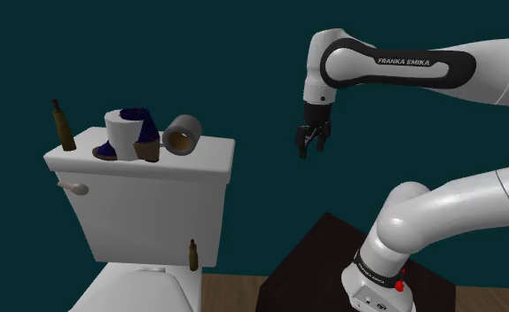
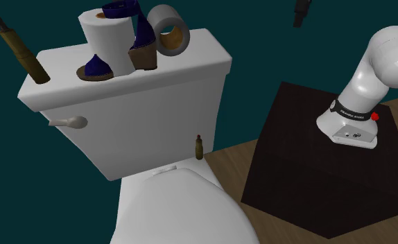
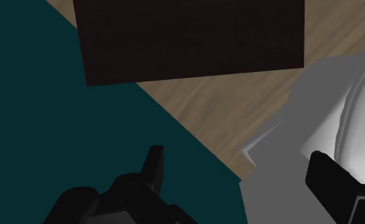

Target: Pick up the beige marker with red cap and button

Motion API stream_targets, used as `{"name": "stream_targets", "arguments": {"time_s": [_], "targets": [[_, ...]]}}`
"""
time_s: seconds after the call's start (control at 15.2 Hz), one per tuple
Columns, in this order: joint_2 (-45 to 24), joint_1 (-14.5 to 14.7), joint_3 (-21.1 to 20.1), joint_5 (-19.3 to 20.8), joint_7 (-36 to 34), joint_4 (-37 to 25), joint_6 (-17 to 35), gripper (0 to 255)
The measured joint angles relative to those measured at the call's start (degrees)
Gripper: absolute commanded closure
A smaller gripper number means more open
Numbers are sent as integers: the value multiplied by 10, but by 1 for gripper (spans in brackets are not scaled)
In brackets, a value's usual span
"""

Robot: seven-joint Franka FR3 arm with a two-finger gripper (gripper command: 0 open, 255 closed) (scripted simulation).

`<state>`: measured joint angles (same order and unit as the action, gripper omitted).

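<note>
The marker point(image 1: 62, 126) is a tan-brown stick with a dark red cap, leaning upright at the toilet tank's end toward the shoulder view's left. It appears again in the second exterior view point(image 2: 17, 46). My black gripper point(image 1: 310, 142) hangs in the air off the tank's other end, roughly level with the lid and far from the marker. Its tip shows at the second exterior view's upper edge point(image 2: 300, 12). In the wrist view the gripper point(image 3: 241, 177) is open, its fingers point(image 3: 152, 167) wide apart with nothing between them.
On the white tank lid point(image 1: 204, 155) stand a toilet paper roll point(image 1: 124, 133), a blue and brown high-heeled shoe point(image 1: 142, 133) and a grey tape roll point(image 1: 182, 135). A small brown bottle point(image 1: 191, 254) stands behind the seat. The dark stand point(image 2: 315, 166) rests on a wooden floor.
</note>
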<state>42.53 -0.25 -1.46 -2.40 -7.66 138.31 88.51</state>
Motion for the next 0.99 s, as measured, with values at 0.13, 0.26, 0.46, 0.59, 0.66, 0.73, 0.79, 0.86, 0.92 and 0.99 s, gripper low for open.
{"name": "stream_targets", "arguments": {"time_s": [0.13, 0.26, 0.46, 0.59, 0.66, 0.73, 0.79, 0.86, 0.92, 0.99], "targets": [[10, 1, -6, -2, -7, 14, 12, 0], [41, 6, -30, -12, -34, 53, 46, 0], [92, 21, -80, -33, -88, 121, 110, 0], [110, 31, -120, -49, -127, 160, 161, 0], [119, 37, -140, -56, -147, 173, 182, 0], [124, 41, -161, -63, -165, 196, 212, 0], [132, 48, -183, -71, -186, 215, 239, 0], [135, 54, -209, -80, -210, 226, 261, 0], [134, 58, -233, -86, -232, 238, 287, 0], [128, 63, -264, -95, -258, 250, 318, 0]]}}
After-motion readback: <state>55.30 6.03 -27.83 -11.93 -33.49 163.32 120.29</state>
